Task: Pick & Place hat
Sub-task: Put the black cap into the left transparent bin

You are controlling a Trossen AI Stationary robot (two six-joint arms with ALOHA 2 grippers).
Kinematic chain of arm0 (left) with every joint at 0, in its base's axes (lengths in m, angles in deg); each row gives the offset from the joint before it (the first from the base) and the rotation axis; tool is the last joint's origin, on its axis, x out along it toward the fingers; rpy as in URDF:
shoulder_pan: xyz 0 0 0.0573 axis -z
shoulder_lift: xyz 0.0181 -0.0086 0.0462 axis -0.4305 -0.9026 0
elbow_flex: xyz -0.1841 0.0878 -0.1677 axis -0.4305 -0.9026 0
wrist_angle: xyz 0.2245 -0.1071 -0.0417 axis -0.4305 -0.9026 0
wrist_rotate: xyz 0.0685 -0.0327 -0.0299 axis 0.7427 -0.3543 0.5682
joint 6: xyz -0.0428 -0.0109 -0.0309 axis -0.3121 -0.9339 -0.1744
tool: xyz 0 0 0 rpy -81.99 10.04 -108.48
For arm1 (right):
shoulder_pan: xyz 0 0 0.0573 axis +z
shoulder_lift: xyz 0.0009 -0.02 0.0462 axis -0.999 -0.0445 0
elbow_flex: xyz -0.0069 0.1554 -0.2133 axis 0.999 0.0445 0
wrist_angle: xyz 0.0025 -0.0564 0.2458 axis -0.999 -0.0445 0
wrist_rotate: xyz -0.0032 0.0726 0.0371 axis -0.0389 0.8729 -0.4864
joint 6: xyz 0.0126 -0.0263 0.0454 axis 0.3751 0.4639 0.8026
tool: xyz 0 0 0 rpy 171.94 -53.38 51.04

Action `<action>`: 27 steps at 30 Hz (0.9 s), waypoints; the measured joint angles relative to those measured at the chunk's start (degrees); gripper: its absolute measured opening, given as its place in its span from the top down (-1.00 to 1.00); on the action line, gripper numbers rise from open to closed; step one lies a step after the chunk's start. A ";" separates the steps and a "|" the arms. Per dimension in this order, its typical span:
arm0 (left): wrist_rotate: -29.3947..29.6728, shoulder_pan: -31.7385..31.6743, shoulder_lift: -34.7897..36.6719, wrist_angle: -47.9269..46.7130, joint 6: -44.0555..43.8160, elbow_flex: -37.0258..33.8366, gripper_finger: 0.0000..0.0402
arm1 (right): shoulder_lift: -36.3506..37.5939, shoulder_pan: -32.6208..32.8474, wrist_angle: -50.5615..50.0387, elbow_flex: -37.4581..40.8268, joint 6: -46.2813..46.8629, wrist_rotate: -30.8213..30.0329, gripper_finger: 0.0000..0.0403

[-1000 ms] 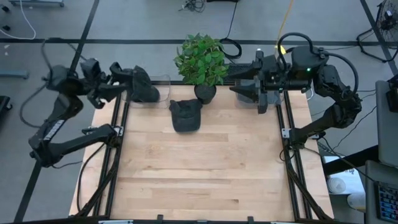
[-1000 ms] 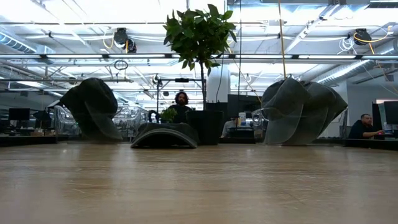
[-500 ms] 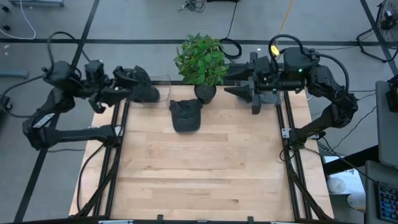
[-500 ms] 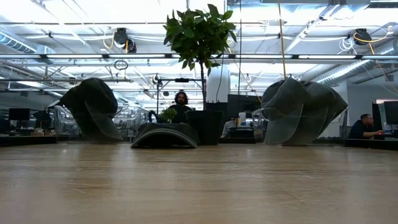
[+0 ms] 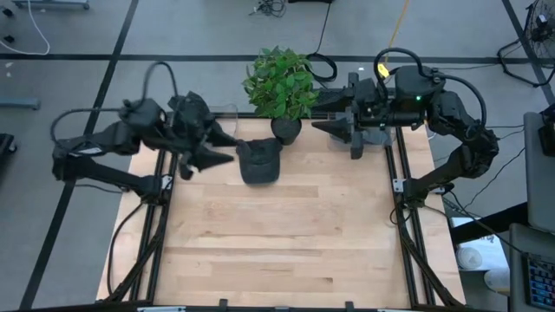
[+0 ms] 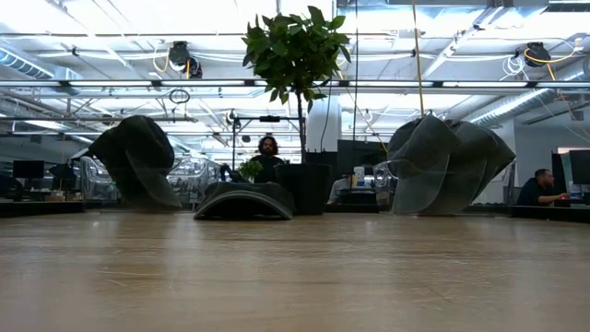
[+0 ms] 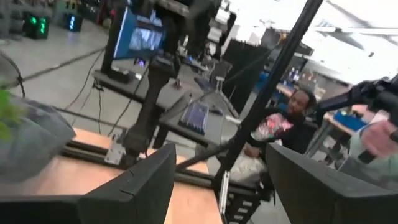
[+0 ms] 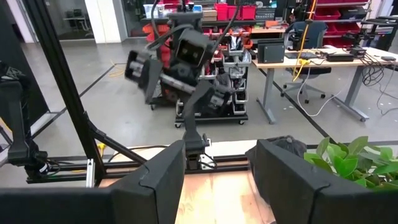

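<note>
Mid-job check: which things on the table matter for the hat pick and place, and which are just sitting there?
Belongs to the job:
- hat, dark, lying at the table's far middle
- left gripper, open, high above the table
- right gripper, open, waiting at the far right edge

Just lying about:
- potted plant, right behind the hat
- dark hat-like shapes on clear stands, far left and far right

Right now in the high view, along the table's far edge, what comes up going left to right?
Left gripper → hat → plant → right gripper.
</note>
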State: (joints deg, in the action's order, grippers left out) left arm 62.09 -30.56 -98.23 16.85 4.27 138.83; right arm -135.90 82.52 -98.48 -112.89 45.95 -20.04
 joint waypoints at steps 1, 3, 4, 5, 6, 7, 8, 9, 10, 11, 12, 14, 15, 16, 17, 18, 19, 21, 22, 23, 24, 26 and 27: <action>1.05 1.03 -0.83 0.03 0.29 0.06 -0.28 | 0.00 0.00 -0.01 0.00 0.00 0.00 0.08; 3.32 2.93 -2.29 -0.03 0.92 0.06 -0.28 | 0.00 0.00 -0.05 0.00 -0.04 0.02 0.08; 4.74 3.82 -2.97 -0.06 1.47 0.06 -0.28 | 0.00 0.00 -0.05 0.00 -0.11 0.01 0.08; 6.49 4.75 -3.63 -0.04 2.09 0.06 -0.28 | 0.00 0.00 -0.10 0.00 -0.13 0.02 0.08; 8.70 5.82 -4.17 -0.03 2.94 0.06 -0.28 | 0.00 0.00 -0.18 0.00 -0.13 0.02 0.08; 10.88 6.92 -4.66 -0.06 4.10 0.06 -0.28 | 0.00 0.00 -0.34 0.00 -0.15 0.03 0.08; 13.06 8.07 -5.16 -0.04 5.58 0.06 -0.28 | 0.00 0.00 -0.60 0.00 -0.15 0.05 0.08; 15.27 9.10 -5.61 -0.07 7.34 0.06 -0.28 | 0.00 0.00 -0.85 0.00 -0.16 0.25 0.08; 17.47 10.15 -5.96 -0.35 9.30 0.06 -0.28 | 0.00 0.00 -1.00 0.00 -0.17 1.09 0.08; 19.75 11.22 -6.27 -0.88 11.12 0.06 -0.28 | 0.00 0.00 -1.03 0.00 -0.15 2.06 0.08; 22.02 12.24 -6.60 -1.55 12.91 0.06 -0.28 | 0.06 -0.02 -1.02 0.00 -0.09 2.93 0.08; 25.86 14.02 -7.08 -2.83 16.70 0.06 -0.28 | 0.19 -0.02 -1.00 0.00 0.11 3.74 0.08; 27.81 14.73 -7.30 -3.44 18.04 0.06 -0.28 | 0.25 -0.02 -0.99 0.00 0.24 4.25 0.08; 29.60 15.35 -7.55 -3.73 19.27 0.06 -0.28 | 0.28 -0.02 -0.96 0.00 0.41 4.44 0.08; 31.21 15.87 -7.65 -4.19 20.09 0.06 -0.28 | 0.40 -0.02 -0.98 0.00 0.43 4.44 0.08; 32.62 16.28 -7.67 -4.74 20.77 0.06 -0.28 | 0.49 -0.02 -1.06 0.00 0.40 4.44 0.08; 33.65 16.58 -7.66 -5.02 21.47 0.06 -0.28 | 0.52 -0.02 -1.04 0.00 0.34 4.42 0.08; 35.67 16.84 -7.58 -5.60 23.02 0.06 -0.28 | 0.64 -0.02 -0.86 0.00 0.29 4.39 0.08; 36.95 16.98 -7.58 -6.06 23.73 0.06 -0.28 | 0.73 -0.02 -0.84 0.00 0.33 4.39 0.08; 38.16 17.31 -7.58 -6.46 24.64 0.06 -0.28 | 0.83 -0.02 -0.88 0.00 0.42 4.39 0.08; 39.48 17.61 -7.58 -7.03 25.75 0.06 -0.28 | 0.83 -0.02 -0.88 0.00 0.42 4.39 0.08; 42.08 18.17 -7.58 -8.09 28.26 0.06 -0.28 | 0.85 -0.02 -0.86 0.00 0.43 4.39 0.08; 43.18 18.45 -7.56 -8.74 29.43 0.06 -0.28 | 0.85 -0.02 -0.86 0.00 0.44 4.39 0.08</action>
State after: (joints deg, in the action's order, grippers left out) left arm 105.27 -12.11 -105.79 8.11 33.70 138.90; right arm -135.04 82.50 -99.34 -112.89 46.39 -15.65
